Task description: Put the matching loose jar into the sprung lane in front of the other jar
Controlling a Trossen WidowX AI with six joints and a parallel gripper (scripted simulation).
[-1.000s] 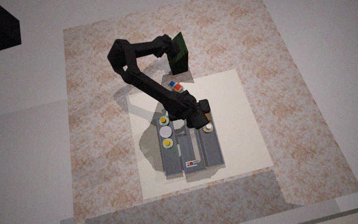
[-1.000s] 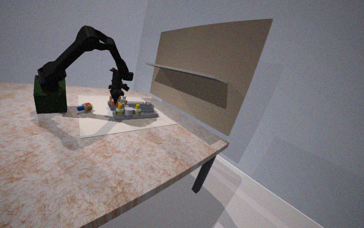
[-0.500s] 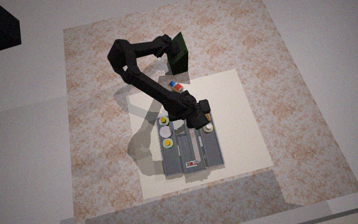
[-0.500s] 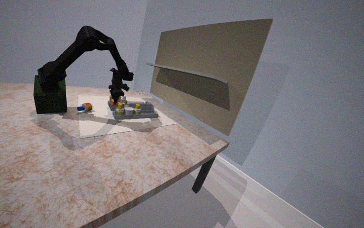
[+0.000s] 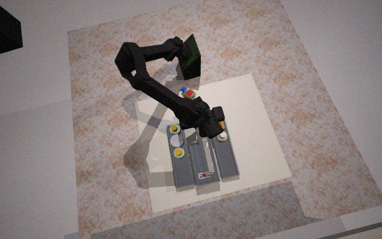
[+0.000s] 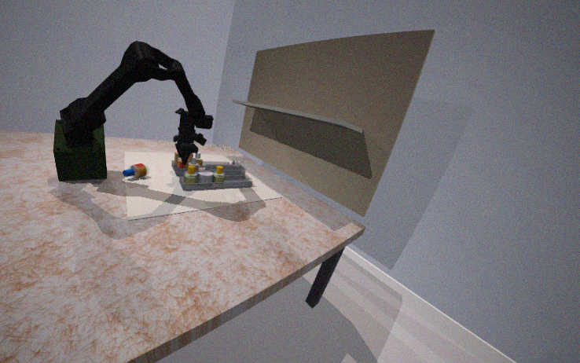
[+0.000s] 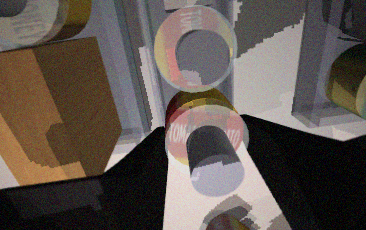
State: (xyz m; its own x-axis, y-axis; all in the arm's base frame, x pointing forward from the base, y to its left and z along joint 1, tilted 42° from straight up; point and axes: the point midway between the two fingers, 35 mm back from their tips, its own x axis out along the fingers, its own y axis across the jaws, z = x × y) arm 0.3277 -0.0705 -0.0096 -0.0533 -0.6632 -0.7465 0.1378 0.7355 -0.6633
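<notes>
My gripper (image 6: 185,160) (image 7: 201,127) is shut on a jar (image 7: 177,132) with a red tomato label and grey cap. In the top view the arm hides the fingertips. A matching jar (image 7: 165,47) stands in the grey middle lane (image 5: 198,159), just beyond the held jar in the wrist view. The two jars overlap in that view; whether they touch is unclear. The held jar's cap leans toward the lower edge of the wrist view. Its base, the front stop and the pusher plate cannot be made out.
Yellow-capped jars (image 5: 174,128) (image 5: 178,152) flank a pale round jar (image 5: 177,140) in one side tray. The other side tray holds an orange-brown box (image 5: 221,124) (image 7: 60,110) and a white-capped jar (image 5: 221,136). A blue-capped jar (image 5: 189,92) (image 6: 137,170) lies near the arm's base.
</notes>
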